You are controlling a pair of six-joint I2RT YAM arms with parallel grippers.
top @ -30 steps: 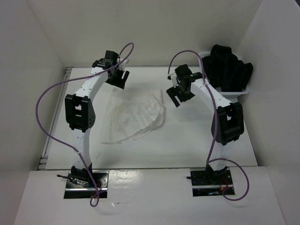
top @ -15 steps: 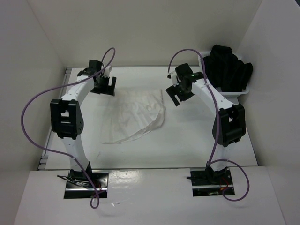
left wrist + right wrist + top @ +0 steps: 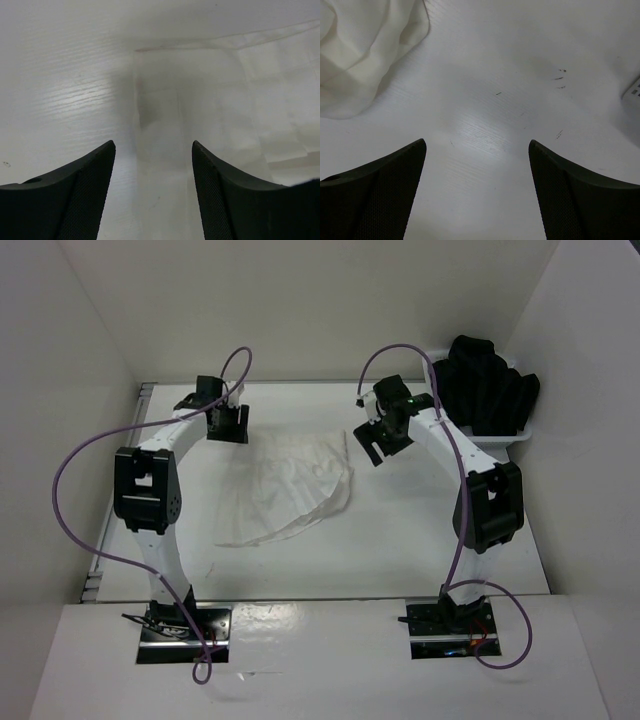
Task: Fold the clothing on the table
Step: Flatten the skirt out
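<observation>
The clothing (image 3: 290, 485) is a thin white pleated piece spread in a fan on the table (image 3: 400, 540). My left gripper (image 3: 227, 425) hovers at its far left corner. In the left wrist view that gripper (image 3: 153, 144) is open, and the clothing (image 3: 210, 105) lies flat below, its edge running between the jaws. Just off the clothing's far right edge, my right gripper (image 3: 378, 445) is open. The right wrist view shows it (image 3: 477, 141) over bare table, with the clothing (image 3: 360, 55) at the upper left.
A white basket (image 3: 505, 445) with bulky black garments (image 3: 485, 385) stands at the back right corner; its corner (image 3: 633, 92) shows in the right wrist view. White walls enclose the back and sides. A grey rail (image 3: 100, 550) runs along the table's left edge.
My left arm has swung its elbow outward to the left, and its gripper has shifted left and nearer, to the clothing's far left corner. The right arm has not moved.
</observation>
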